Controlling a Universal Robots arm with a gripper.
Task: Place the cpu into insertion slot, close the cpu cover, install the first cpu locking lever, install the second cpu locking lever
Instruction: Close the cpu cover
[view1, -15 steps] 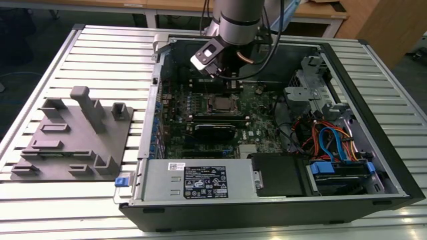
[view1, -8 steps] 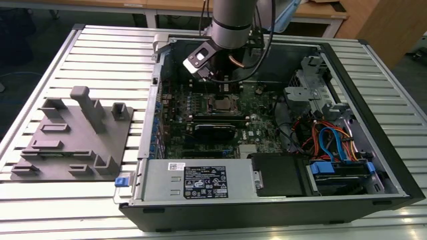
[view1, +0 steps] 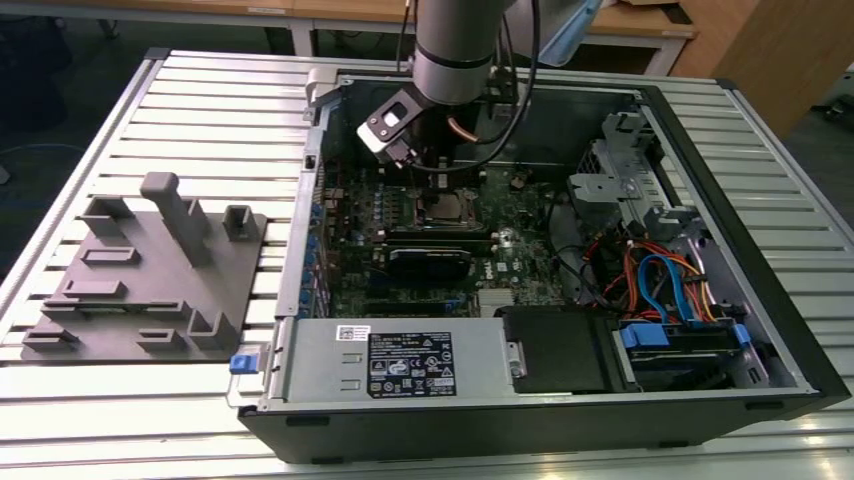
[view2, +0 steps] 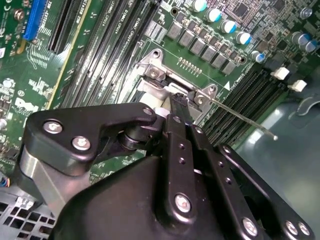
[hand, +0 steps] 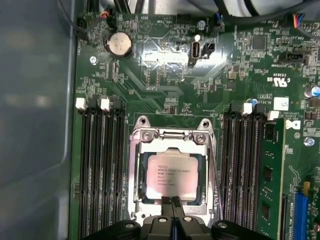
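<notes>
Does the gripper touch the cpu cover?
Cannot tell. In the first wrist view the gripper overlaps the edge of the cpu cover, hiding any gap.

Vertical grey arm (view1: 451, 45) hangs overhead; gripper (hand: 172, 200) points straight down, black fingers (hand: 167, 194) pressed flat together.

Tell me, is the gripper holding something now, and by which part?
Nothing is held. The gripper is shut and empty, its tips at the edge of the chip.

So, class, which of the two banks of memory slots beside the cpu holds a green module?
The bank beside the blue connector; the green module stands at its outer edge, nearest the blue connector. The bank by the grey case wall holds none.
</notes>
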